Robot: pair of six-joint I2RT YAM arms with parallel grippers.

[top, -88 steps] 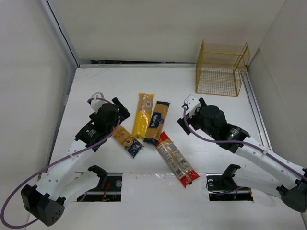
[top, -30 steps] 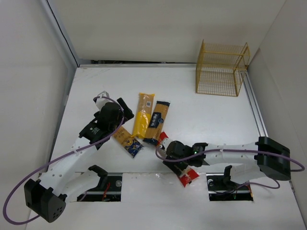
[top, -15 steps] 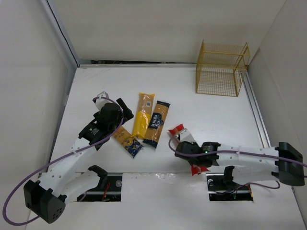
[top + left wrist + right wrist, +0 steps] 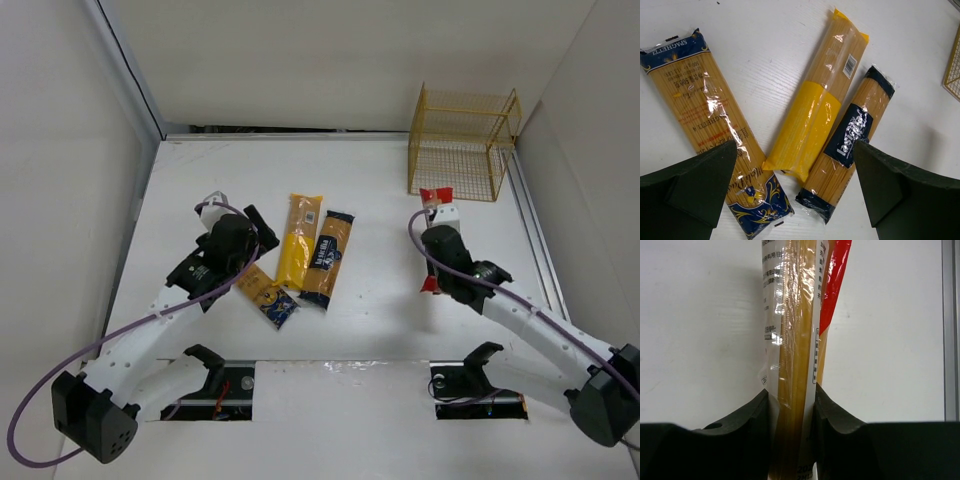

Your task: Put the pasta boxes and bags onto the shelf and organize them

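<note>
My right gripper point(image 4: 440, 243) point(image 4: 790, 395) is shut on the red clear-windowed pack point(image 4: 436, 196) point(image 4: 796, 315). The pack is held off the table in front of the yellow wire shelf point(image 4: 462, 146), its length running along the gripper. On the table to the left lie the yellow bag point(image 4: 298, 240) point(image 4: 815, 112), the dark-blue-and-tan pack point(image 4: 327, 257) point(image 4: 852, 140) and the tan blue-ended bag point(image 4: 266, 293) point(image 4: 707, 117). My left gripper point(image 4: 260, 232) point(image 4: 794, 146) hovers open above these three, touching none.
White walls close in the table on the left, back and right. A metal rail point(image 4: 532, 232) point(image 4: 950, 330) runs along the right edge beside the shelf. Two cut-outs with arm mounts point(image 4: 205, 375) sit at the near edge.
My right gripper has closed on the red pack, lifted it from the near middle of the table and swung it right and back towards the shelf. The left arm has stayed put.
</note>
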